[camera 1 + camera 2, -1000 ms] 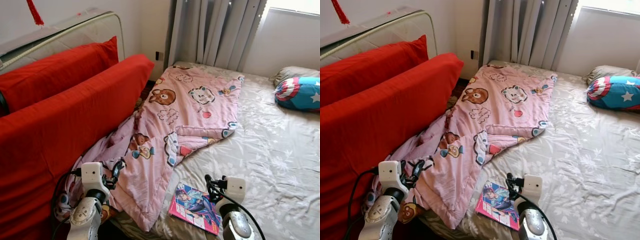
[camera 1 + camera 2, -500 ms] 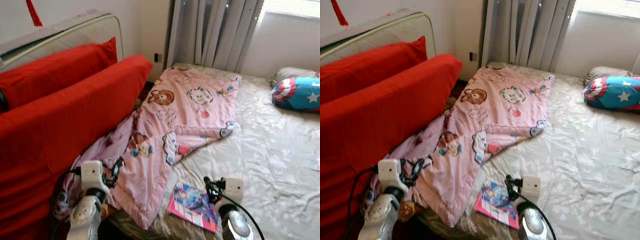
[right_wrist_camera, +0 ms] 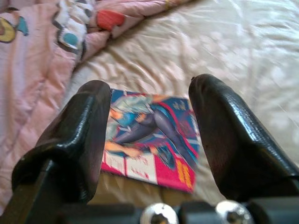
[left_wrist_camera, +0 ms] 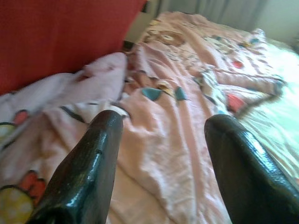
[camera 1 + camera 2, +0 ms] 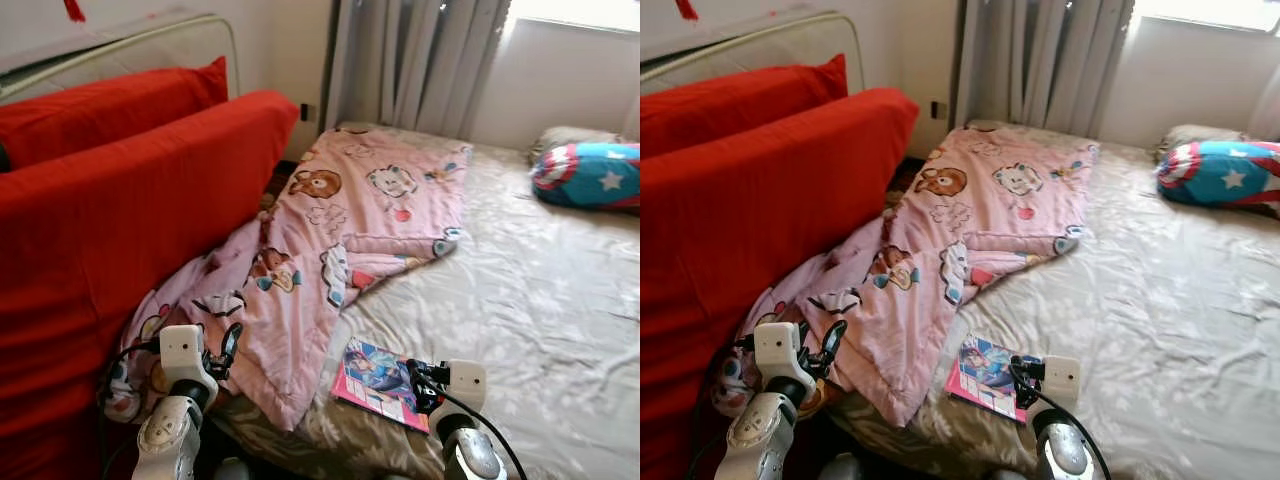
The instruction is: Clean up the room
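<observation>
- My right tool (image 3: 149, 140) hangs low over the near edge of the bed (image 5: 540, 300), fingers spread wide, holding nothing.
- Straight ahead of that tool, framed between its fingers but untouched, I see a comic book (image 3: 152, 135) lying flat on the beige sheet.
- My left tool (image 4: 161, 154) is also spread open and empty, above the pink cartoon blanket (image 5: 370, 215).
- The blanket sprawls crumpled away from that tool across the bed and spills off the near corner beside the red sofa (image 5: 110, 230).
- Well beyond my right tool, a blue, red and white star pillow (image 5: 590, 175) rests near the far wall, by the grey curtain (image 5: 420, 60).
</observation>
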